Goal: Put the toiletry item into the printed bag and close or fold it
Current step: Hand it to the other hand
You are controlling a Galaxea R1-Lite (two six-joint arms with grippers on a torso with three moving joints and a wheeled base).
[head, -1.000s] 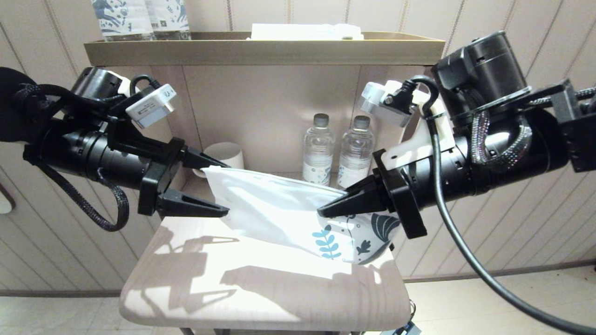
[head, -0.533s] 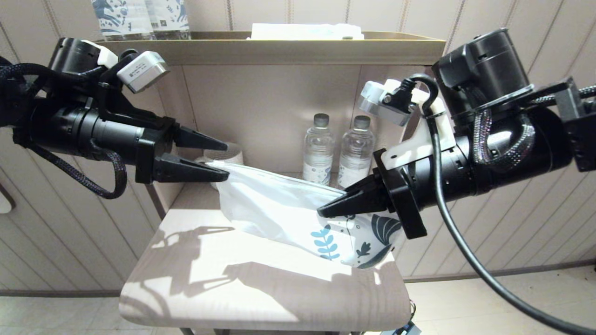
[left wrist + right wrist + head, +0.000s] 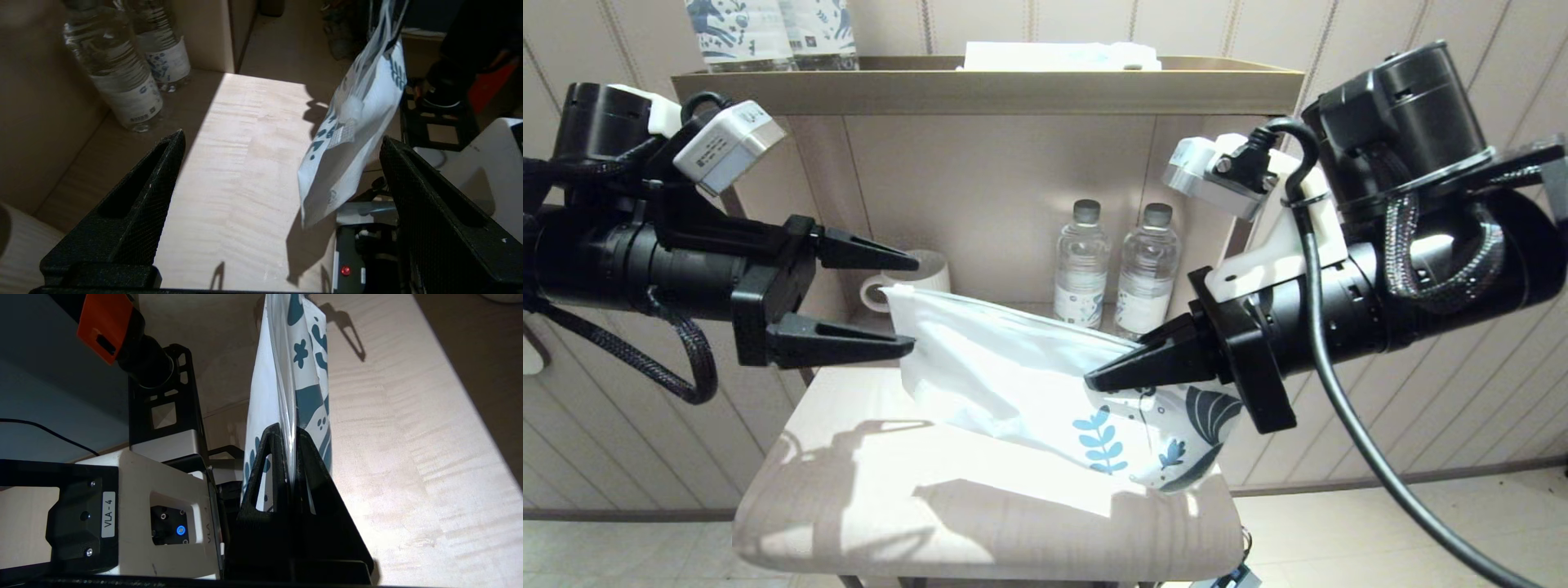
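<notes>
Printed bag hangs mid-frame over the worktop, pinched at its leafy end by my right gripper. My left gripper has spread its fingers again and is beside the bag's mouth; I see no toothbrush, so closing waits.

Item count: 1 printed bag; 2 grippers: left gripper, right gripper; 2 clear water bottles on lower shelf; 2 patterned bottles on top shelf; 1 white cup.
</notes>
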